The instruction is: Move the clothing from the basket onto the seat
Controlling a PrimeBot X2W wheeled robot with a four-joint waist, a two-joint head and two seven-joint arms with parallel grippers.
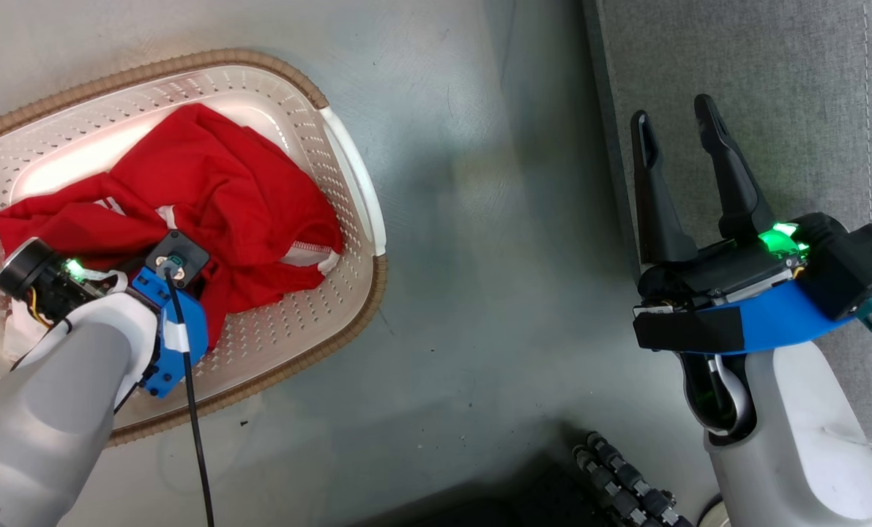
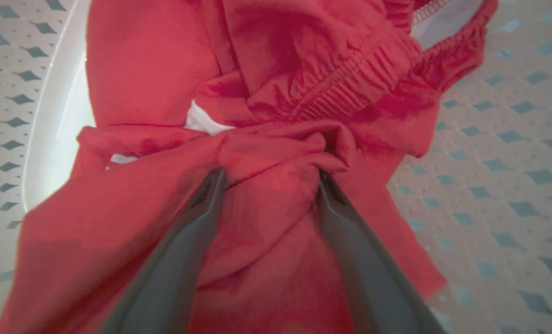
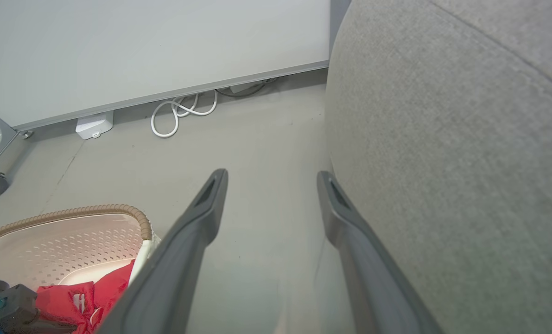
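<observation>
Step in hand: the first pick. The left gripper [image 2: 269,178] is reaching down into the laundry basket [image 1: 150,67] at the left of the scene. Its jaws are standing wide apart, w/ a raised fold of the red clothing [image 1: 223,183] bunching btwn the fingertips [image 2: 213,185]. The tips are pressing into the cloth, but nothing is clamped yet.

The clothing is lying in one crumpled heap inside the basket, w/ white trim & an elastic waistband showing; can't tell where one garment ends.

The right gripper [image 1: 671,110] is hovering at the right over the left edge of the grey sofa seat [image 1: 772,66], jaws also apart & holding nothing. Bare floor [image 1: 479,256] is lying btwn seat & basket. No clothing is showing on the visible part of the seat, so the task is prob. just beginning.

Next move, as I'm judging it: closing on that fold, lifting enough to clear the basket, then swinging right to the seat. Risk: a thin pinch slipping.
</observation>
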